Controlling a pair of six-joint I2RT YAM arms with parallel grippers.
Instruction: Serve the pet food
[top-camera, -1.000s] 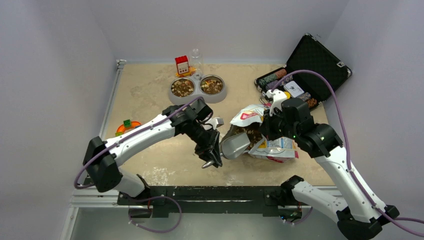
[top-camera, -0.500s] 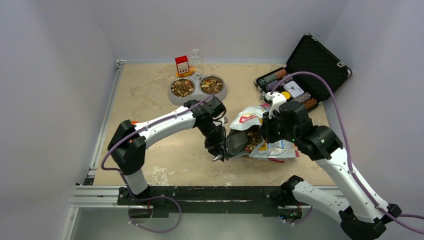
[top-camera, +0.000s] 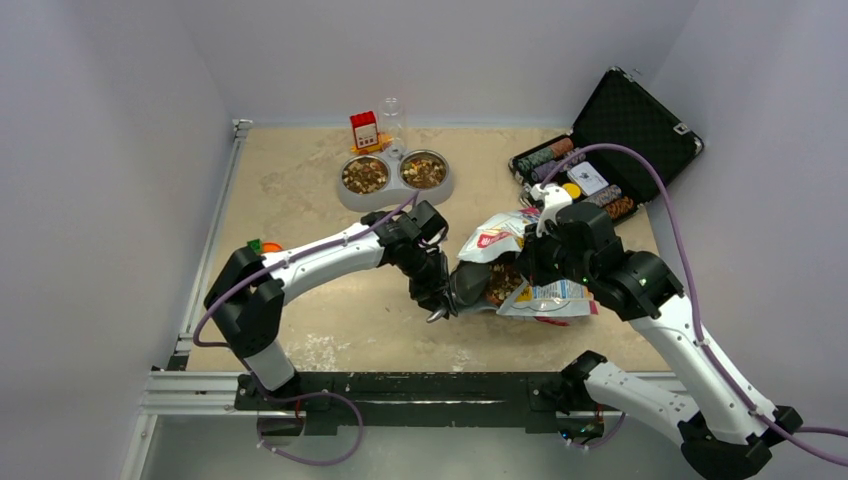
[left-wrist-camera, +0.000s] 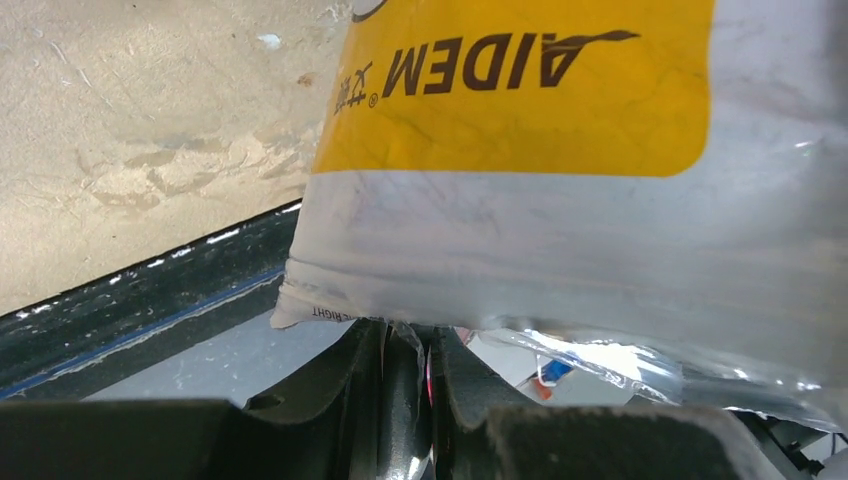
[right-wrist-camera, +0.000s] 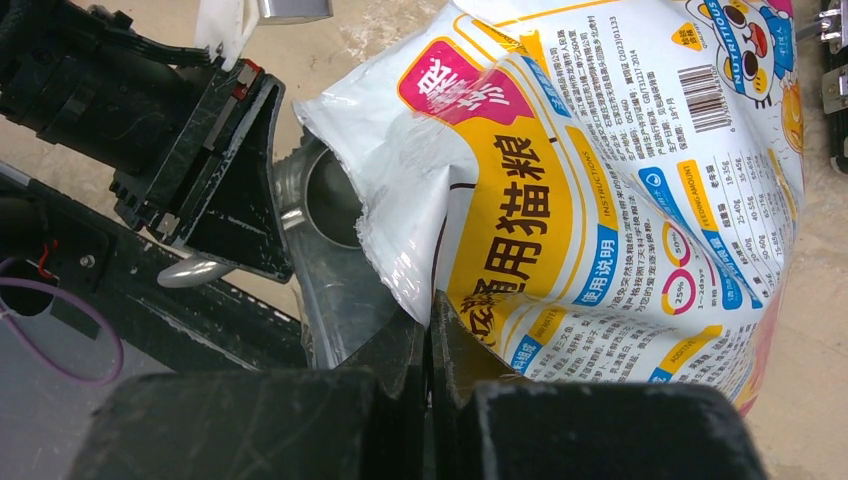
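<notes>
1. Between the narrow-set fingers of the left gripper (left-wrist-camera: 408, 345) sits the thin metal handle of the scoop (right-wrist-camera: 330, 215). The handle's looped end pokes out past the black jaws in the right wrist view.
2. Out from that grip, the scoop's metal cup is pushed into the open mouth of the bag (right-wrist-camera: 600, 200), with the bag's loose upper flap draped over it.
3. At the right gripper (right-wrist-camera: 430, 335) the fingers are pressed together on the bag's crinkled silver edge, pinching it right at the mouth.
4. The bag (white and yellow, printed with cartoon figures, text panels and a barcode) lies on its side on the table (top-camera: 300, 190), with its mouth turned toward the left arm.
5. The pet food (top-camera: 503, 283) shows from above as brown pellets just inside the bag's mouth, next to the scoop. Whether any of it lies in the scoop cannot be told.
6. More brown pellets fill both cups of the grey double dish (top-camera: 396, 192) toward the back of the table, well apart from the bag.
7. Just behind the dish stand a red-and-white carton (top-camera: 365, 130) and a clear bottle (top-camera: 393, 115), both upright.
8. At the back right corner an open black case (top-camera: 640, 125) holds poker chips (top-camera: 545, 158) in rows.
9. Near the table's left edge, partly hidden by the left arm, lies a small orange-and-green toy (top-camera: 258, 246).
</notes>
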